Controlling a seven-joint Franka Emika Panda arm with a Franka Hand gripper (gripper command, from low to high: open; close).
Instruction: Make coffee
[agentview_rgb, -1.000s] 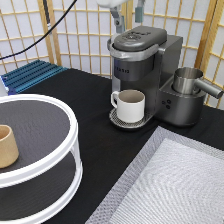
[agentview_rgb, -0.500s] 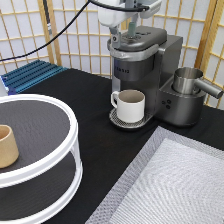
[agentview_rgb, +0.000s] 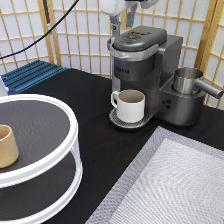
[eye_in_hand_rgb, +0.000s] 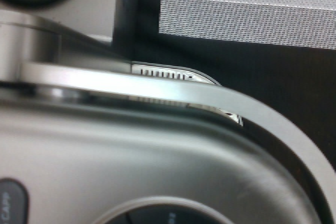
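Claw (agentview_rgb: 122, 20) open above coffee machine (agentview_rgb: 145, 70); mug (agentview_rgb: 130, 105) beneath.

One coffee machine (agentview_rgb: 145, 70), one white mug (agentview_rgb: 130, 105), one tan cup (agentview_rgb: 7, 146), one two-tier stand (agentview_rgb: 40, 165), one grey mat (agentview_rgb: 175, 185).

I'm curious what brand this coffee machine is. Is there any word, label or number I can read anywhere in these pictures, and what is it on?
No text can be read for certain.
Brewer front: a small mark on the dark panel above the mug, too blurred to read.
Brewer top, wrist view: faint pale lettering on a dark button, too blurred to read.
Tan cup, jug, round rack: no print shows.
The tool hangs just above the brewer's lid; no label shows on it.
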